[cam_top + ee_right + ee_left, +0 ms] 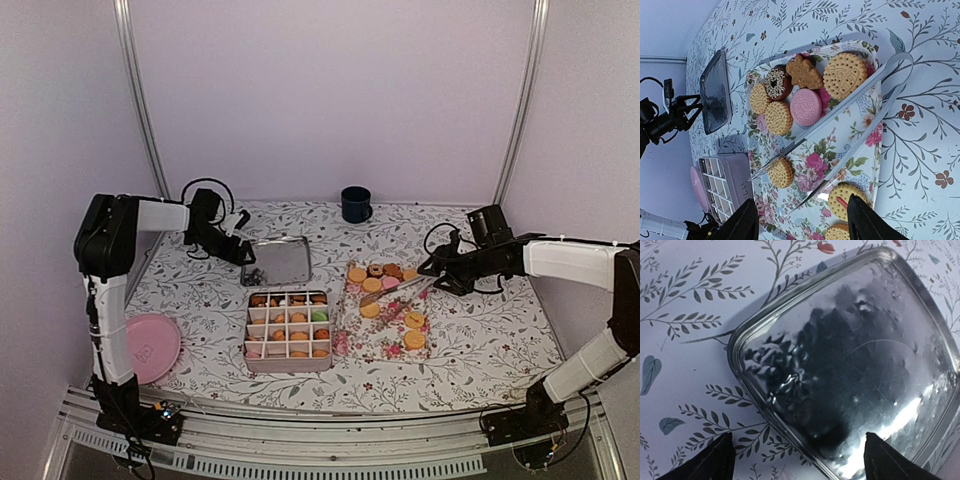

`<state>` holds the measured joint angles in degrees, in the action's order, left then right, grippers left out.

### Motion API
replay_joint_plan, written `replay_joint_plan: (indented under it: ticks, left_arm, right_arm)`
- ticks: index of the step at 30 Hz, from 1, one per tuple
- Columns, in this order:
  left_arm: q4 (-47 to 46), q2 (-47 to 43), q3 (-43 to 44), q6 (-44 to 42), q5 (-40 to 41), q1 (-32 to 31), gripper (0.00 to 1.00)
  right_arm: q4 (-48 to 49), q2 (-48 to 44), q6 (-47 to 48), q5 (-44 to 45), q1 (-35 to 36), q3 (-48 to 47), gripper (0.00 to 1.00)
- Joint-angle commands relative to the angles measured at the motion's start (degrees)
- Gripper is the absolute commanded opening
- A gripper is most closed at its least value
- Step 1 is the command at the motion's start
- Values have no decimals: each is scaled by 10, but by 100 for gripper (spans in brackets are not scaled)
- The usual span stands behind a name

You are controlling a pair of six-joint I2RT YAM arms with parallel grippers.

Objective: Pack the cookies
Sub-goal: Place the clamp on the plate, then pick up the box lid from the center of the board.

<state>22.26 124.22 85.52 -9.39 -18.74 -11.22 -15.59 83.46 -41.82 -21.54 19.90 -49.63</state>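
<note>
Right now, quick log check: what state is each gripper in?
Left gripper: open, empty, above the metal lid.
Right gripper: open, empty; tongs lie on the tray.

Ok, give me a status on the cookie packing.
Done: most cells of the divided box hold cookies. In hand: nothing; the right gripper and left gripper are open, the tongs lie on the floral tray. Left: the tray's loose cookies, and the metal lid lies apart from the box.

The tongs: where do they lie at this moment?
In the top view the tongs lie across the floral tray, right of centre, among the loose cookies, with their joined end nearest the right gripper.
</note>
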Motion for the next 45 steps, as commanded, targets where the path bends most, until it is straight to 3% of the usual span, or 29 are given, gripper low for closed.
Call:
replay_joint_plan:
  ticks: [1,11,19,28,31,38,45]
  left_arm:
    - [-6,33,20,1,10,-5,88]
    - [20,77,70,20,8,-11,71]
    - [56,90,83,45,42,-14,44]
    - [56,73,77,55,45,-14,19]
    - [65,78,104,62,41,-14,6]
    - [86,89,169,74,30,-18,0]
    - [126,86,271,103,-8,-19,0]
  right_arm:
    - [-2,5,-27,8,-1,-2,65]
    - [-14,-87,-6,58,10,2,73]
    - [-68,-97,22,156,76,-26,73]
    - [-66,-76,38,212,123,-58,72]
    - [-65,-59,49,223,144,-73,72]
    - [-43,-29,70,227,164,-98,73]
    - [16,1,87,199,178,-128,77]
